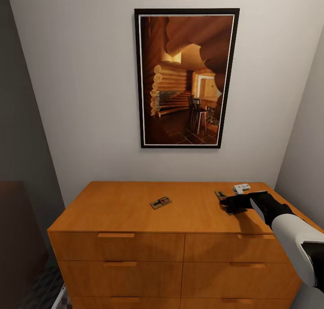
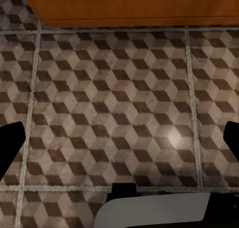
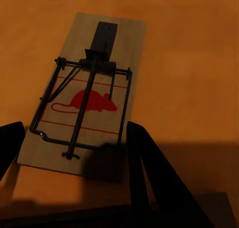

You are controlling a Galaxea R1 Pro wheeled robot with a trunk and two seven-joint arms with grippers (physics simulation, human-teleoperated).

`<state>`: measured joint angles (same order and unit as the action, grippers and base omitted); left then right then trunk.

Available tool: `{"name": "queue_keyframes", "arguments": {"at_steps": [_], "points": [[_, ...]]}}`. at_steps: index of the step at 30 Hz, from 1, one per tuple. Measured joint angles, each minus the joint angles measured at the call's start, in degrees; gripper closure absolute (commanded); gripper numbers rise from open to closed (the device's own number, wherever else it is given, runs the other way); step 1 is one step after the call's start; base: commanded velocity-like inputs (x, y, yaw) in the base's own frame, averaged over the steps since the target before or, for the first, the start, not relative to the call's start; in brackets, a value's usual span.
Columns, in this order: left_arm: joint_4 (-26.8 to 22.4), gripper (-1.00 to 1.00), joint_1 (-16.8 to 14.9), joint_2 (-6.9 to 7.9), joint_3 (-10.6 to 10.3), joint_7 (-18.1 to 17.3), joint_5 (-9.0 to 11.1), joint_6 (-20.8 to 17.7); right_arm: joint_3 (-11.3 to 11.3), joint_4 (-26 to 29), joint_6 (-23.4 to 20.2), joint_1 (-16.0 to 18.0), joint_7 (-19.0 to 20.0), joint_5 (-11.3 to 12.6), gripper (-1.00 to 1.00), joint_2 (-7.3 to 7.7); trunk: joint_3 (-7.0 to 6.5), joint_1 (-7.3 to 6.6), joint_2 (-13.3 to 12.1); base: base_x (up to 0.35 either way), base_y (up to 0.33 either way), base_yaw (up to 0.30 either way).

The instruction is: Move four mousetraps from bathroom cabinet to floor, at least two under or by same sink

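Flat wooden mousetrap with a red mouse print and black wire spring bar (image 3: 84, 101) lies flat on the top of the wide orange-brown wooden cabinet (image 1: 135, 210), near its right rear corner. The right gripper (image 3: 69, 143) sits directly over it, black fingers spread to either side of the trap's near end, nothing clamped. Reads as lined up for a pinch across the short width, which suits a plate this thin: little to grab from above, so the edges are the only purchase.

In the head view the same trap (image 1: 220, 195) is mostly covered by the gripper, just a sliver showing. A second flat dark mousetrap (image 1: 160, 202) lies mid-top, well apart from the first, unobstructed, easy next pick. A small white object (image 1: 241, 188) sits just behind the gripper near the back edge; not a trap, but can't tell what it is.

Count: three traps certain. Fourth unaccounted for. Drawer fronts with slim bar handles: six visible, all closed.

Left gripper (image 2: 119, 138) hangs low over the cube-patterned brown and beige tiled floor (image 2: 99, 88), fingers wide, empty, cabinet base just ahead of it. Parked out of the way, probably.

Framed log-cabin interior picture (image 1: 186, 77) hangs on the wall above the cabinet.
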<state>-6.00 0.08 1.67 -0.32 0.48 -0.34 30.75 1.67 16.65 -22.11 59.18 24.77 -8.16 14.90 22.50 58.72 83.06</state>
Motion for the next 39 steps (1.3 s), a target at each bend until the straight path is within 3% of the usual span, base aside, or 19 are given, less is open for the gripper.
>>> {"name": "queue_keyframes", "arguments": {"at_steps": [25,39], "points": [[-0.01,-1.0,0.0,-0.09,0.0,0.0,0.0,0.0,0.35,6.0,-0.74,-0.05,-0.25,-0.78,1.0,0.0,0.01,0.0,-0.01,0.0,0.0,0.0],[-0.01,-1.0,0.0,-0.09,0.0,0.0,0.01,0.0,0.4,13.61,-7.64,-0.05,-0.33,-0.64,1.0,0.0,0.01,0.0,-0.01,0.0,0.0,0.0]]}}
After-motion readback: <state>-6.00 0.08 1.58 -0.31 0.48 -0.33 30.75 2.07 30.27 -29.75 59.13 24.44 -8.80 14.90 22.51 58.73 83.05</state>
